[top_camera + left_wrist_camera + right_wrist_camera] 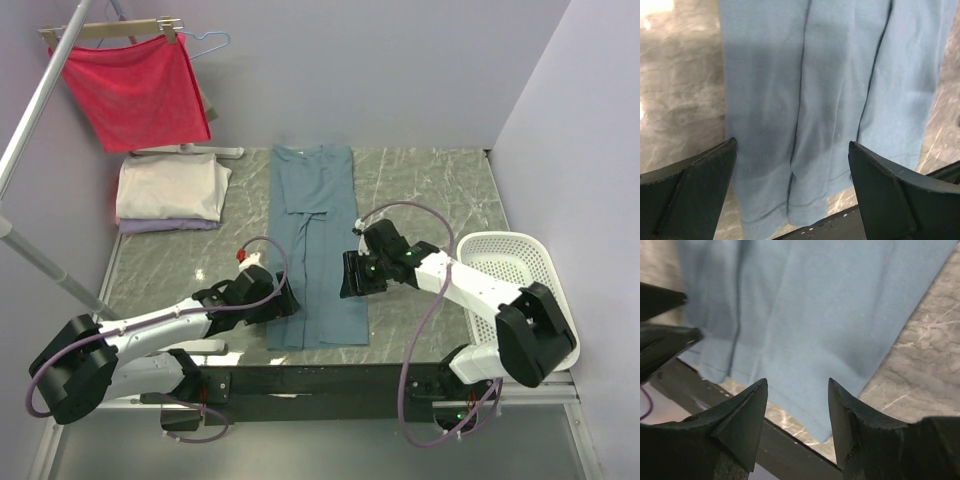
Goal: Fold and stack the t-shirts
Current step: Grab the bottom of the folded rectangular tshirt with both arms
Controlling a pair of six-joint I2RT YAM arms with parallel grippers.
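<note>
At the near edge of the marble-patterned table (430, 190), just past the black strip (300, 380) where the arms are bolted, both grippers sit low at the near end of the teal-blue t-shirt (318, 210). The left gripper (278, 300) is at the shirt's left edge. In its wrist view the jaws stand wide apart with nothing between them, and the fabric (840, 75) lies flat below with its stitched hem towards the camera. The right gripper (352, 275) is at the shirt's right edge, a little farther up the table. Its jaws (797, 382) are partly open and grip nothing. They hover over the hem corner of the shirt (815, 305), with bare marble to the right.

The teal-blue t-shirt lies in the middle of the table as a long narrow strip, its sides folded inward. It runs from the near edge towards the far wall, with the collar at the far end.

To the right, past the right arm, a white basket (510, 270) sits at the table's side. At the far left corner a folded cream-white shirt (170, 185) rests on top of a folded lavender shirt (165, 226). Behind that stack, a red cloth (135, 90) hangs from a wooden hanger (110, 30).
</note>
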